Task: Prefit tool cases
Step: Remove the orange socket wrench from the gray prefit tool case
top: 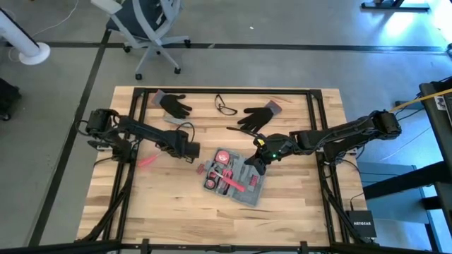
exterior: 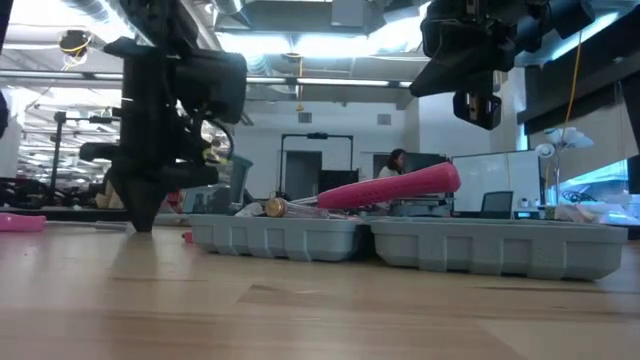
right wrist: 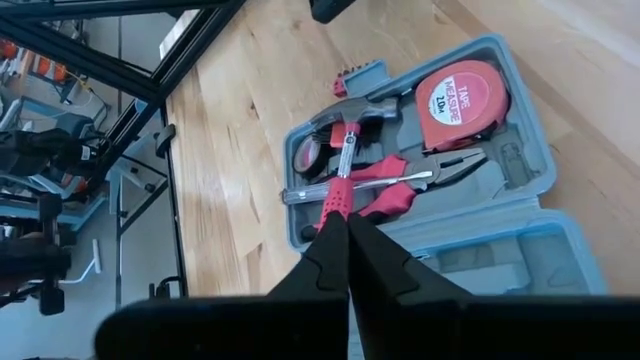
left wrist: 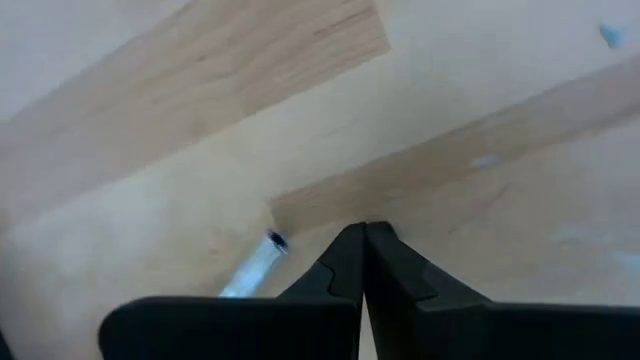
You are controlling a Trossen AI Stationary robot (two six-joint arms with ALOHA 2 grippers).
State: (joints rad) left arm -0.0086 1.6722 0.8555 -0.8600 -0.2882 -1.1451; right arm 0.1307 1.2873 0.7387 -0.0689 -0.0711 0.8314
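Tool case (top: 233, 180): lying open at lower centre of the high view, holding a hammer (right wrist: 345, 140), pliers (right wrist: 400, 185) and tape measure (right wrist: 460, 95).
Right gripper (top: 260, 164): hovering over the case's upper right edge, fingers pressed together, empty.
Left gripper (top: 192, 149): in motion left of the case, fingers closed, empty.

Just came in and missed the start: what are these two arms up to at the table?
They are fitting tools into the open grey-blue tool case lying on the wooden table. It already holds a tape measure, a hammer and pliers. The right gripper hangs shut over the case, holding nothing. The left gripper is shut too, tip down at the table beside the case, near a small metal piece.
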